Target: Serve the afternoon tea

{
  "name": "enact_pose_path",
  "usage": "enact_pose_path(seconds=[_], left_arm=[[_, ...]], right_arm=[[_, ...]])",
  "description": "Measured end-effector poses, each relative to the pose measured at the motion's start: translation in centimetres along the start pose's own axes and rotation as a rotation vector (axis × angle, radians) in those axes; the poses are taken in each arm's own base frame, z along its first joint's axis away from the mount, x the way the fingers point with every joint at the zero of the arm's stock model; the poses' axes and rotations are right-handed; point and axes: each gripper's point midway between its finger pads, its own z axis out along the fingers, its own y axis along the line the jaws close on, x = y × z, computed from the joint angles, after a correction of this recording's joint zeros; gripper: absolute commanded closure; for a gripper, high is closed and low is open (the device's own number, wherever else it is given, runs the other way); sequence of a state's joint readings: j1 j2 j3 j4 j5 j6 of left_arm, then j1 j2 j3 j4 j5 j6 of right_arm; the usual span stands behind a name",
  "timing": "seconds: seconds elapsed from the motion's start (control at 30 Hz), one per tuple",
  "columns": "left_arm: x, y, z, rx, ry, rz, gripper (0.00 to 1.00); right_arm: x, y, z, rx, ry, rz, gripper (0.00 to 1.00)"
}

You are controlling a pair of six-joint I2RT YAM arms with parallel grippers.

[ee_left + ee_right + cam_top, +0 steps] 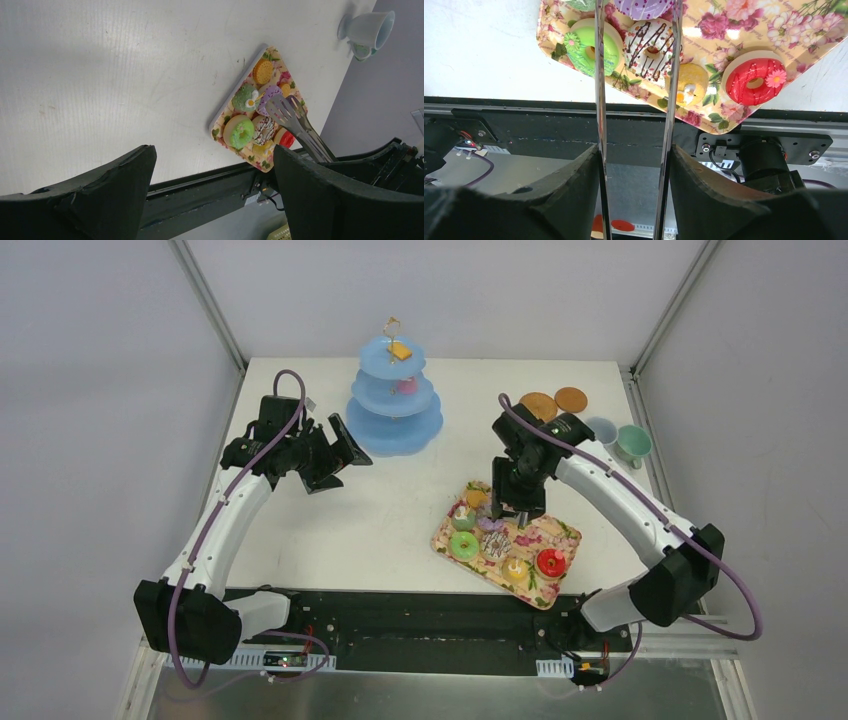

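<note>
Two grippers, described L to R.

Left gripper (pixel 337 460): jaws wide apart, nothing between them. It sits just beside the blue tiered stand (pixel 395 410), which carries an orange biscuit (pixel 400 352) on the top tier and a pink sweet (pixel 407 386) on the mid tier.

Sweets, pos.: the rest are packed on the flowered tray (pixel 566 533), near the front edge of the table (pixel 380 520). Ref. right wrist view: green donut (pixel 591 47), white donut (pixel 651 42) w/ choc drizzle, purple donut (pixel 644 6), red donut (pixel 754 80).

Right gripper (pixel 635 165): clamped on metal tongs (pixel 599 100), one tong arm against each finger. The left wrist view shows the slotted heads apart, over the purple and white donuts. Contact w/ a sweet cannot be told.

Handling (est.):
- The sweets look like light, rigid, glossy toy pieces, prob. slippery against steel.
- Take a ring across its outer dia., heads low on the flanks, not on the iced top.
- Squeeze gently, as excess force may pop it out.
- Neighbours sit close, so expect nudging.

Far R: brown coasters (pixel 555 402) and two cups (pixel 620 440), apart from the tray.
</note>
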State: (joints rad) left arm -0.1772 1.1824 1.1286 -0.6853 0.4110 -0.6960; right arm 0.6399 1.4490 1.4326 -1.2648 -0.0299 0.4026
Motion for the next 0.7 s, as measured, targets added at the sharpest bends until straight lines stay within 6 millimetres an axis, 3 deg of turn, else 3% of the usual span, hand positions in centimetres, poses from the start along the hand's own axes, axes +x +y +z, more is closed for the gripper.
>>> enact_pose_path(seconds=[0.7], left_arm=[[0.0,0.05,0.11,-0.002,0.003,-0.002,0.09]], right_arm=[[-0.09,0.32,0.56,0.025,0.012,-0.022,0.45]])
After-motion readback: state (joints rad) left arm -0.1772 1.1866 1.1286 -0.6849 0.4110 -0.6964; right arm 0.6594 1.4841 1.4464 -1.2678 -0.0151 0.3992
